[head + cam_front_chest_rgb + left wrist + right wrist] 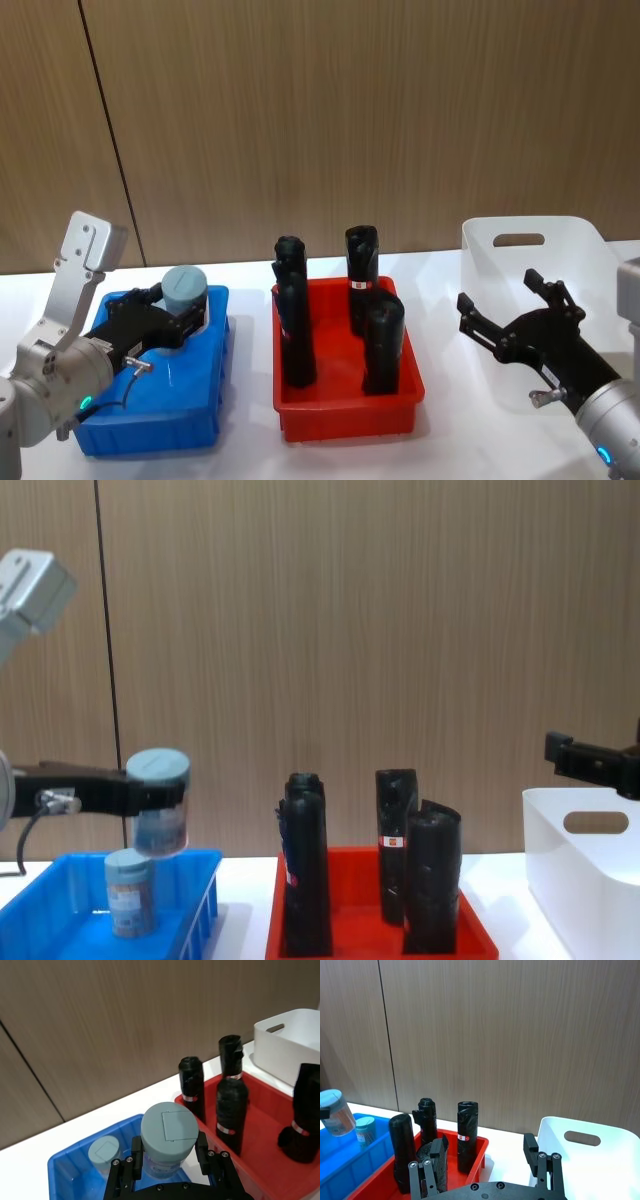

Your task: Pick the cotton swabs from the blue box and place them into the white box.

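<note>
Your left gripper (168, 1152) has its fingers clamped on one jar of cotton swabs (160, 818), near its lid, held above the blue box (190, 420). A second jar (130, 892) stands inside. The jar looks light, stiff and smooth-walled, so keep gripping its sides squarely. Carry it past the red tray (350, 415) to the white box (575, 245), where your right gripper (496, 288) hangs, fingers spread.

I can read nothing from here. The print on the jars (130, 898) and the black packs (397, 825) is too small.
</note>
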